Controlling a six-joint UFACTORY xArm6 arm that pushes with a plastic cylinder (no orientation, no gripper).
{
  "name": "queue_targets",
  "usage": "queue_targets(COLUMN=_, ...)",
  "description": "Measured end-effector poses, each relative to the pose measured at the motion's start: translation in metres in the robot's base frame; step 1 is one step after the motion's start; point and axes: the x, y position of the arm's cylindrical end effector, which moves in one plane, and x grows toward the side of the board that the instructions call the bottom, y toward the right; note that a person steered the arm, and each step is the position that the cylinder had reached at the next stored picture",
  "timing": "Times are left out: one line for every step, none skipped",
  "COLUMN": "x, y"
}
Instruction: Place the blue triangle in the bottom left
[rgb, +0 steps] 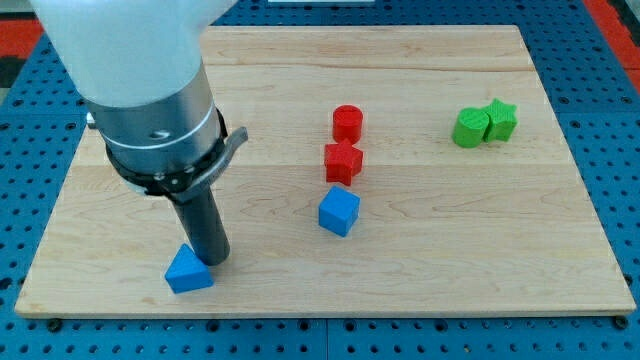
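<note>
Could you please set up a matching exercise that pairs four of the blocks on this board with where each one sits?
Blocks:
1. blue triangle
2. blue cube
3. red cylinder
4. green star

Places:
A. touching the green cylinder, toward the view's right
B. just below the red star
C. beside my tip, near the board's bottom left
D. just above the red star

Pairs: 1-C, 2-B, 3-D, 4-A

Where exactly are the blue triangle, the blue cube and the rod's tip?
blue triangle (188, 271), camera view, on its front face.
blue cube (339, 212), camera view, on its centre.
my tip (217, 262), camera view, the rod's very end, touching the triangle's upper right side.
</note>
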Motion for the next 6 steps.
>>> queue_targets(x=0.005, y=0.037)
queue_targets(x=0.030, y=0.031)
queue_targets(x=0.021, y=-0.050)
queue_targets(x=-0.003, y=-0.089)
queue_targets(x=-0.012, y=-0.045)
queue_targets(x=0.022, y=0.025)
